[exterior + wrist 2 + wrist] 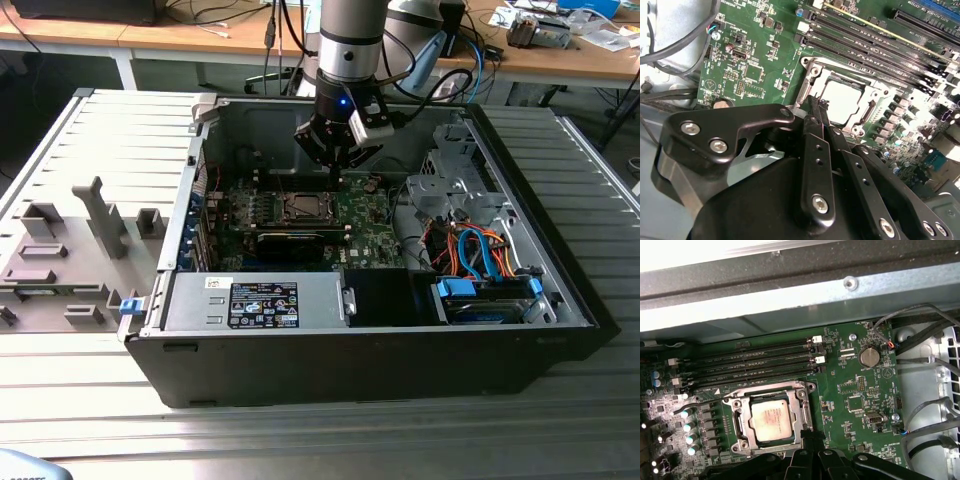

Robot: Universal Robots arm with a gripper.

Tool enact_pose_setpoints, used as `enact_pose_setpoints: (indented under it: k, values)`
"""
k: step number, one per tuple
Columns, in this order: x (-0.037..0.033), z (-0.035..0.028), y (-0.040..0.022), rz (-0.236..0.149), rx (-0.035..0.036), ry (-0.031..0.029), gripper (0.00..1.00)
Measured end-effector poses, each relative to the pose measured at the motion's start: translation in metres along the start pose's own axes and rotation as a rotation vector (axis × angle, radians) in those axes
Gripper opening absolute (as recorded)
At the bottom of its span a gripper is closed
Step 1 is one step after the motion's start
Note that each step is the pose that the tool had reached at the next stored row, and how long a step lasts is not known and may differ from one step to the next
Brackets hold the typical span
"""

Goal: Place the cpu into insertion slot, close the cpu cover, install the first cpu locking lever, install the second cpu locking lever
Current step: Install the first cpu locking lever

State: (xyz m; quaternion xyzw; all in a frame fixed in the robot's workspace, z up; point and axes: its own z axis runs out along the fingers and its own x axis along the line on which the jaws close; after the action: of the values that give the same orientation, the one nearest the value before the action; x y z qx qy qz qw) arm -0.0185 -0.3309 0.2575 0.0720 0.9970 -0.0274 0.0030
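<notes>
The cpu (771,418) is lying flat in the insertion slot (739,425) on the green motherboard (860,390), its silver-grey top showing through the square opening of the cpu cover (796,412), which is lying down over the socket in both wrist views. In the second wrist view the same chip (842,101) is sitting inside the metal frame (812,75), with the long black memory slots (875,40) running just beside it. The gripper (816,102) is hanging just above the socket's edge, its thin black fingers (814,145) pressed together and holding nothing; their tips are reaching the rim of the frame, though whether they are touching it cannot be told. In the exterior view the gripper (338,175) is hovering over the socket (300,206) inside the open computer case (400,350), which is resting on a ribbed metal table (300,440). Orange and blue cables (480,250) are lying toward the exterior view's right, and grey fixtures (95,215) are standing on the table at its left.
</notes>
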Motion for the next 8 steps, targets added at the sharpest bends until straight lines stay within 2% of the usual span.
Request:
enact_pose_setpoints:
  k: [8]
  values:
    - [0.0000, 0.0000, 0.0000, -0.007, -0.0001, -0.0004, 0.11]
